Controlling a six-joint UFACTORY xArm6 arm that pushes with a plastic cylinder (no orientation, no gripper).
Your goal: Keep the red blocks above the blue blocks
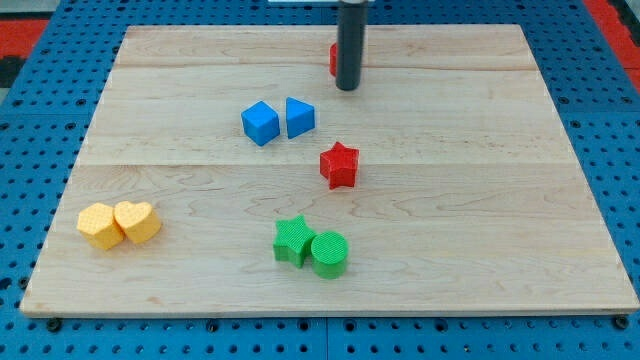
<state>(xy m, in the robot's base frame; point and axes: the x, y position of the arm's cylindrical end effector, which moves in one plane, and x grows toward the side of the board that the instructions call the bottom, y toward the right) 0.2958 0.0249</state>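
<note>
1. Wooden board [560, 150] is lying flat; the rod carries no jaws.
2. Blue cube [260, 123] and blue block [300, 117] are sitting above the red star [339, 165].
3. Red block [334, 58] is hiding behind the tip [347, 87]; careless pushing risks scattering the blues.

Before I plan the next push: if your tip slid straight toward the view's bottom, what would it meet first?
Probably the red star, just below my tip; the blue blocks sit left of that line, though depth is uncertain.
</note>
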